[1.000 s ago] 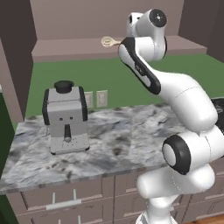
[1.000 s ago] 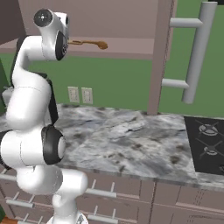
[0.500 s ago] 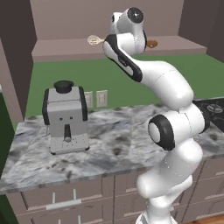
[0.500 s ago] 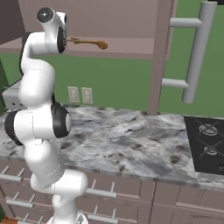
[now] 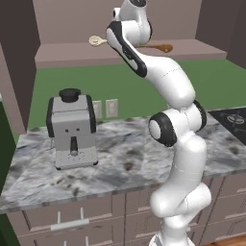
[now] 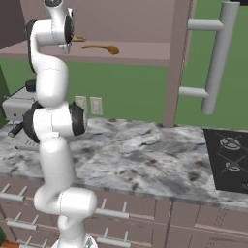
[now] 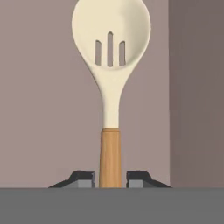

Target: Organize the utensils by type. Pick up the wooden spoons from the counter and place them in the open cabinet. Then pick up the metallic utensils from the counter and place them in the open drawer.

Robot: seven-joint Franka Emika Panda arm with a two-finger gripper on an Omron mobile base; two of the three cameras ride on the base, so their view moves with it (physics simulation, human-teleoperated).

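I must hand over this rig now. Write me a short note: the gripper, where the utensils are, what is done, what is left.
Gripper: shut on the cream-headed spoon, fingers on its tan handle, raised at the open cabinet.
Orange-brown spoon: lying on the cabinet shelf, so that one is done.
Left: set the held spoon in the cabinet, then move the metallic utensils to the drawer; I cannot locate them or the drawer here.
Counter: a coffee machine stands on it.
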